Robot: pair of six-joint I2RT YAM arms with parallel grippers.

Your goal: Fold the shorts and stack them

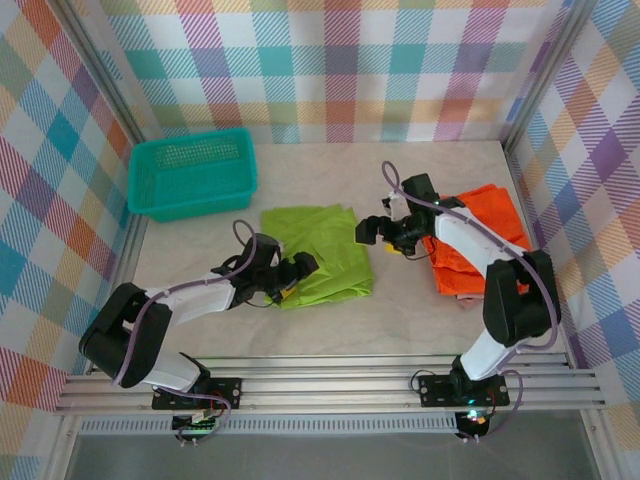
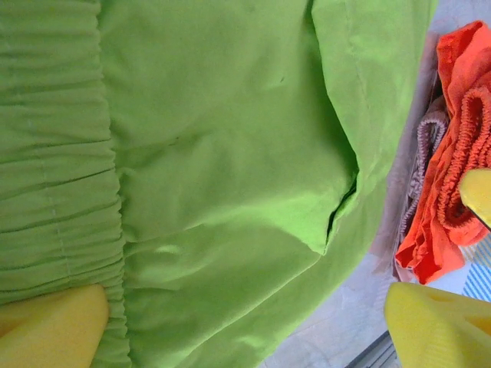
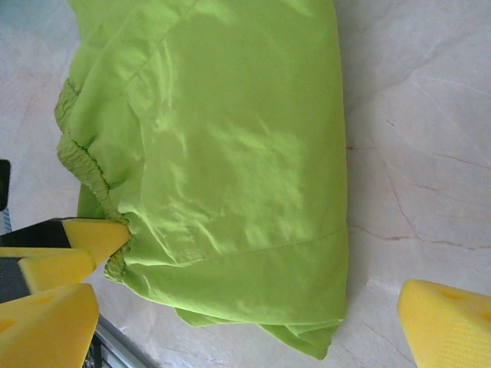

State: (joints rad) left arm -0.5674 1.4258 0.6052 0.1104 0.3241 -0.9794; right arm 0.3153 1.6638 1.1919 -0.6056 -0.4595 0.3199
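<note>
Top external view: the lime green shorts (image 1: pixel 322 250) lie folded on the table (image 1: pixel 420 310) between the two hands. The left hand (image 1: pixel 300 268) sits over their near-left edge, jaws spread wide and gripping nothing; in the left wrist view its fingers (image 2: pixel 54 333) straddle the cloth. The right hand (image 1: pixel 372 232) hovers at their right edge, likewise released. On the right hand's outer side, the orange shorts (image 1: pixel 485 225) lie on the dusty pink shorts (image 2: pixel 424 142). A teal mesh basket (image 1: pixel 190 205) stands beyond the left hand.

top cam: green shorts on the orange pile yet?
No, the green shorts lie on the bare table, apart from the orange shorts.
</note>
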